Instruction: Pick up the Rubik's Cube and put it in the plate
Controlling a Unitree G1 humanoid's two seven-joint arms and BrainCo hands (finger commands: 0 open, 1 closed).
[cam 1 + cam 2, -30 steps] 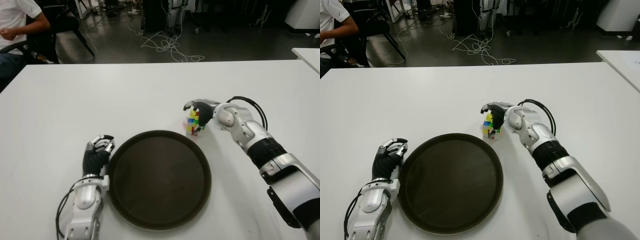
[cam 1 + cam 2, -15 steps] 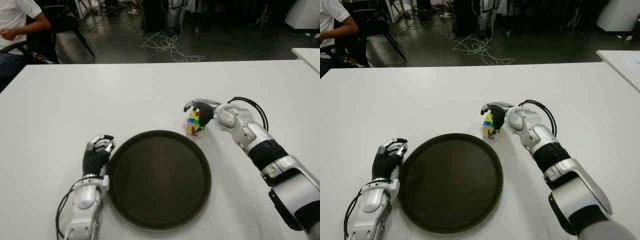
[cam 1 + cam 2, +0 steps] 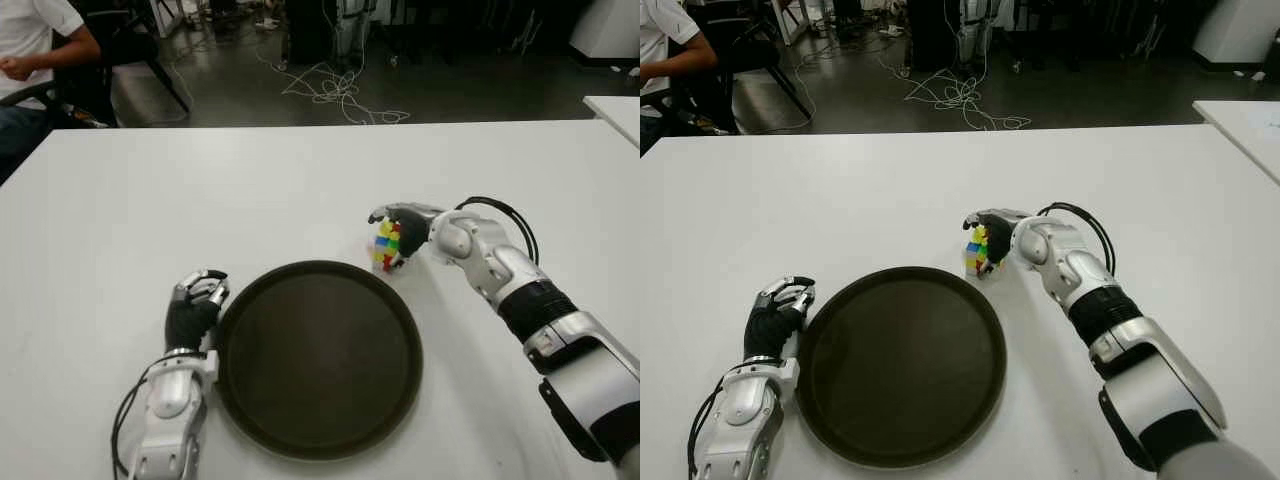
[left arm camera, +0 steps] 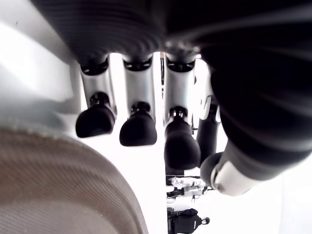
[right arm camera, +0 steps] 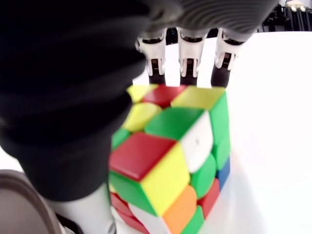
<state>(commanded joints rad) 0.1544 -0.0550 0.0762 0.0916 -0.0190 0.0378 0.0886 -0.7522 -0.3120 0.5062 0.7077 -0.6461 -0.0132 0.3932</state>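
Note:
The Rubik's Cube [image 3: 385,246] stands just beyond the far right rim of the dark round plate [image 3: 318,357], on the white table [image 3: 200,190]. My right hand [image 3: 398,228] is wrapped around the cube. In the right wrist view its fingers [image 5: 189,57] press the cube's [image 5: 175,146] far edge and the thumb covers the near side. The cube sits slightly tilted in that grip. Nothing lies in the plate. My left hand [image 3: 195,303] shows beside the plate's left rim, with its fingers [image 4: 139,129] curled and holding nothing.
A seated person [image 3: 30,40] is beyond the table's far left corner. Cables [image 3: 335,90] lie on the floor behind the table. The corner of another white table [image 3: 615,105] shows at the right.
My right hand has hardly moved, and the cube is in about the same place. The left hand has not moved.

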